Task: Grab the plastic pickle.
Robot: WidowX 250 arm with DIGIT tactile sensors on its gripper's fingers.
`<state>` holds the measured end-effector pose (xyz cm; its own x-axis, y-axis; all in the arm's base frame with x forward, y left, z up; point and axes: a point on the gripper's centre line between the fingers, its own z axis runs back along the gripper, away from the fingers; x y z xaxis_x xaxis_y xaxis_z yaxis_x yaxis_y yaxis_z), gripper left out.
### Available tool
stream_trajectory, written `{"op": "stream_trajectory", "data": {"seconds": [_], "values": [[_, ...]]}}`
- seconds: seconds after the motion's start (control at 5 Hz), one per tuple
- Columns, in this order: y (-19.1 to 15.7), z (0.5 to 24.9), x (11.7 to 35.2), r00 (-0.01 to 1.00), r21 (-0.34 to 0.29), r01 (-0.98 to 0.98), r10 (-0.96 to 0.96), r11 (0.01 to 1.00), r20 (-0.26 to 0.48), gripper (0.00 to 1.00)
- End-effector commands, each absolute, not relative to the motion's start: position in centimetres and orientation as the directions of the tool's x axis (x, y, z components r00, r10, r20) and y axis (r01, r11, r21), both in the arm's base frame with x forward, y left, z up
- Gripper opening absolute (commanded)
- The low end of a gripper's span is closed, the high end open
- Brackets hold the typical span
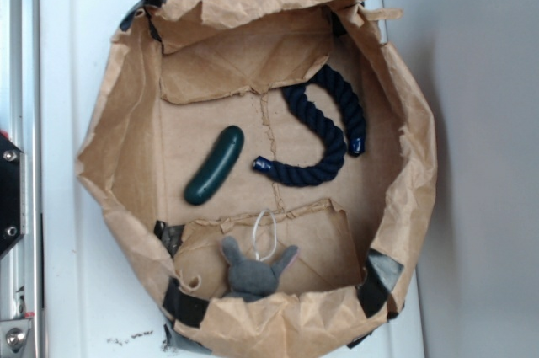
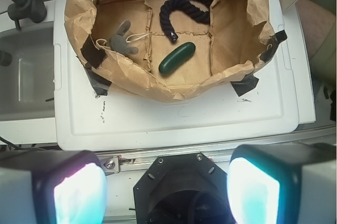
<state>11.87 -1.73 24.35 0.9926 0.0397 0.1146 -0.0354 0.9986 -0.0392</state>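
The plastic pickle (image 1: 214, 165) is dark green and glossy. It lies flat and diagonal on the cardboard floor of the brown paper-lined box (image 1: 118, 88), left of centre. It also shows in the wrist view (image 2: 177, 58), near the box's front wall. My gripper (image 2: 167, 192) is open and empty, its two pale pads wide apart at the bottom of the wrist view, high above the robot's black base and well short of the box. The gripper does not show in the exterior view.
A navy twisted rope (image 1: 330, 126) curls to the right of the pickle. A grey plush mouse (image 1: 253, 270) sits by the box's lower wall. The box stands on a white lid (image 2: 174, 118). A metal rail (image 2: 210, 147) and the black base (image 2: 181, 182) lie below my gripper.
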Motion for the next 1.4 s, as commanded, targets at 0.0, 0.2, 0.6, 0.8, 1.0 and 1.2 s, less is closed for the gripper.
{"op": "stream_trajectory", "data": {"seconds": [0.0, 0.2, 0.6, 0.8, 1.0, 1.2], "values": [[-1.7, 24.3, 11.9, 0.993, -0.039, -0.035, 0.04, 0.999, 0.115, 1.0], [-2.1, 23.9, 12.9, 0.987, -0.072, -0.074, 0.083, 0.995, 0.136, 1.0], [-1.9, 20.8, 16.4, 0.982, -0.11, -0.074, 0.092, 0.991, 0.164, 1.0], [-1.4, 18.7, 21.3, 0.984, -0.064, -0.131, 0.137, 0.989, 0.111, 1.0], [-1.4, 18.7, 26.2, 0.977, -0.046, -0.177, 0.181, 0.983, 0.11, 1.0], [-1.4, 18.7, 26.2, 0.977, -0.046, -0.177, 0.181, 0.983, 0.11, 1.0]]}}
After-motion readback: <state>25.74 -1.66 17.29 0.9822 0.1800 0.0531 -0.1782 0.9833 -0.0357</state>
